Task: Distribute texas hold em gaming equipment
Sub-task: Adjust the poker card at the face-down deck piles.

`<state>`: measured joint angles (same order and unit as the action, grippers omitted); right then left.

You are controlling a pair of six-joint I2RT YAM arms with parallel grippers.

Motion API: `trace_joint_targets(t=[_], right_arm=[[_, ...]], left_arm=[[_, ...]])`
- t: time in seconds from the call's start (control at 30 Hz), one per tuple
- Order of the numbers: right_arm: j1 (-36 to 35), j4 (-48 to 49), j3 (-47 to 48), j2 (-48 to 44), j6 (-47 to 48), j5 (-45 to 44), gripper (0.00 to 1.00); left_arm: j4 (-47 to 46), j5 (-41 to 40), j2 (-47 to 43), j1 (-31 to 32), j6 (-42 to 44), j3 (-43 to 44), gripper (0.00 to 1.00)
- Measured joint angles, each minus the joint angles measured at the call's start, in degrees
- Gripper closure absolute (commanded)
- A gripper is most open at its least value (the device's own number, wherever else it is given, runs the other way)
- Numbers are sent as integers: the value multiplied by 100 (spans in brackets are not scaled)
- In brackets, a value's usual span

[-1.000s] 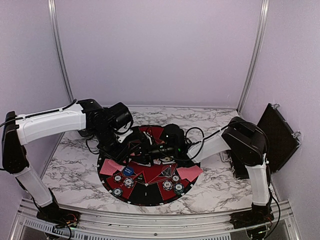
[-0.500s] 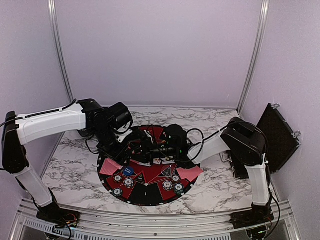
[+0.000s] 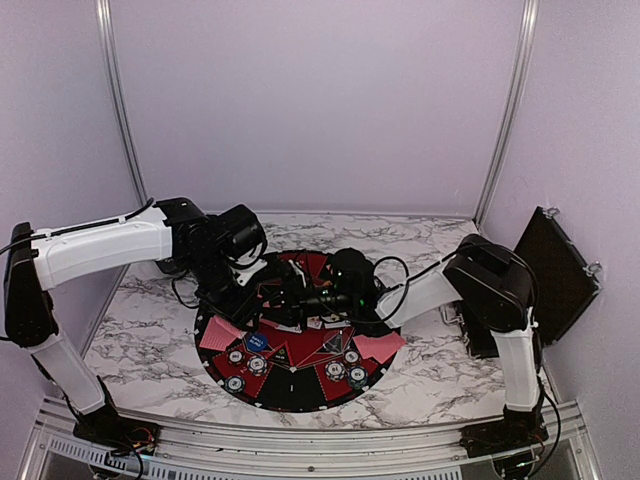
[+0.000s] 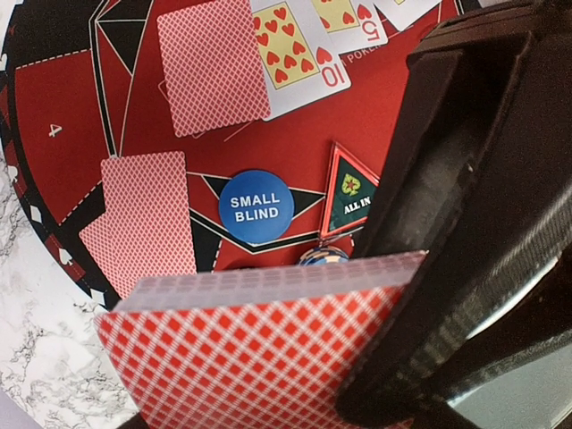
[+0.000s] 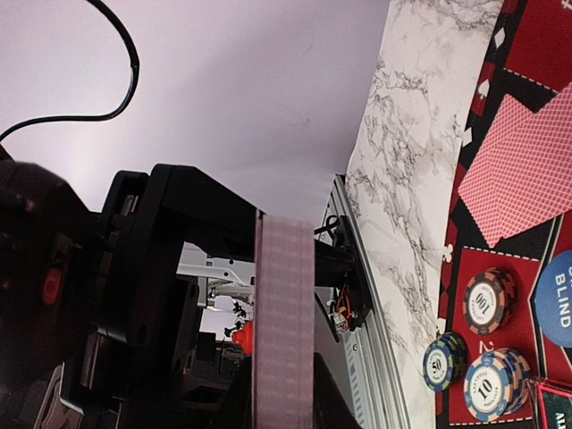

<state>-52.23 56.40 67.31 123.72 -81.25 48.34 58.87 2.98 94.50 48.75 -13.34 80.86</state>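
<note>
The deck of red-backed cards (image 4: 259,349) hangs over the round mat (image 3: 295,398), where both grippers meet. My right gripper (image 5: 284,393) is shut on the deck (image 5: 284,295) across its thickness. One black finger of it (image 4: 465,179) lies on the deck's back. My left gripper (image 4: 300,328) is shut across the deck's width, its own fingers mostly hidden. Dealt face-down cards (image 4: 213,64) (image 4: 147,214), face-up cards (image 4: 290,45), a blue "SMALL BLIND" marker (image 4: 256,206) and striped chips (image 5: 489,301) (image 5: 494,384) lie on the mat.
A triangular "ALL IN" tile (image 4: 350,189) lies near the blue marker. More face-down cards (image 3: 380,346) and chips (image 3: 352,360) sit on the mat's near half. A black case (image 3: 555,270) leans at the right wall. A metal rail (image 3: 300,442) runs along the near edge.
The right wrist has shifted slightly to the right over the mat. The left arm, the cards and the chips look unmoved.
</note>
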Motion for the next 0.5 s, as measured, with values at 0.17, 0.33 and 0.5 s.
trace_joint_targets(t=[0.17,0.33,0.5], right_arm=[[0,-540,4,-199,442,-66,75],[11,-1058,46,-278,916,-114,61],[11,-1434,155,-289,1259,-136,58]], left_arm=[[-37,4,0,0,31,0,37],[-13,2,0,0,33,0,37],[-9,2,0,0,33,0,37]])
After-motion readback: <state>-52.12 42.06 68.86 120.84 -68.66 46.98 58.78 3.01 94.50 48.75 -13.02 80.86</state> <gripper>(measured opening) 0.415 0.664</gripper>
